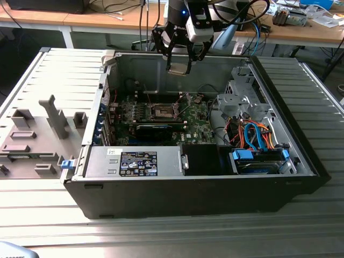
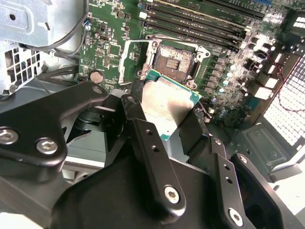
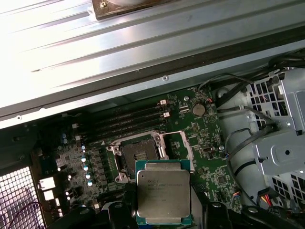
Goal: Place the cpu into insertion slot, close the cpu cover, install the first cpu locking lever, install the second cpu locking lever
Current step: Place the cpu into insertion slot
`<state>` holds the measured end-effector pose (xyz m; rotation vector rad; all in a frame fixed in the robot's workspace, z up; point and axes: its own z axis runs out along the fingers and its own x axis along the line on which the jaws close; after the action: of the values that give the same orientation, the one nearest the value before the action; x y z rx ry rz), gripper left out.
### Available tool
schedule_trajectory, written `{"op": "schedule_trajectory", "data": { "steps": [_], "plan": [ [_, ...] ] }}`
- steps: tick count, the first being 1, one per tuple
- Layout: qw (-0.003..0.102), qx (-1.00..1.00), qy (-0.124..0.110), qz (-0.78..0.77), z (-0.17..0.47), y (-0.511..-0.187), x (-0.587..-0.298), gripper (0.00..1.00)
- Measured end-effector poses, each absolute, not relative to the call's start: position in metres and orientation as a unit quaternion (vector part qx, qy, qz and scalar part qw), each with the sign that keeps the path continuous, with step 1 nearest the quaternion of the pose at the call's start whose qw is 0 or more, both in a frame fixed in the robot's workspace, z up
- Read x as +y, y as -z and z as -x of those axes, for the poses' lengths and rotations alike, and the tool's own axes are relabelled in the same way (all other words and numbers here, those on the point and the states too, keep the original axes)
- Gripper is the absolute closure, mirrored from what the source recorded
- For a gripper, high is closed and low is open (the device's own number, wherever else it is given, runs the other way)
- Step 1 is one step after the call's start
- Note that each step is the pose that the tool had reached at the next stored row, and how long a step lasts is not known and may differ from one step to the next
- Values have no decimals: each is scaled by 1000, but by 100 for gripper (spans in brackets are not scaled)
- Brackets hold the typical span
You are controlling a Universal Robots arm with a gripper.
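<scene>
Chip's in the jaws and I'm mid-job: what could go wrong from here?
The cpu, held in the jaws above the insertion slot, looks turned against it in the first wrist view; seated skewed, it might harm the socket contacts.
The cpu cover lies open beside the slot; a chip edge could catch it.

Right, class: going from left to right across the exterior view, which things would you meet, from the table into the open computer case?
Grey fixture tray → blue clip → insertion slot → metal drive cage.
</scene>
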<state>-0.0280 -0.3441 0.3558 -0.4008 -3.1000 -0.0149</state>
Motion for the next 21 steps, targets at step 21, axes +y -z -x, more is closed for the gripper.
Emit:
{"op": "schedule_trajectory", "data": {
  "steps": [21],
  "plan": [
    [8,-991,5,136,28,-356,-344,45]
  ]
}}
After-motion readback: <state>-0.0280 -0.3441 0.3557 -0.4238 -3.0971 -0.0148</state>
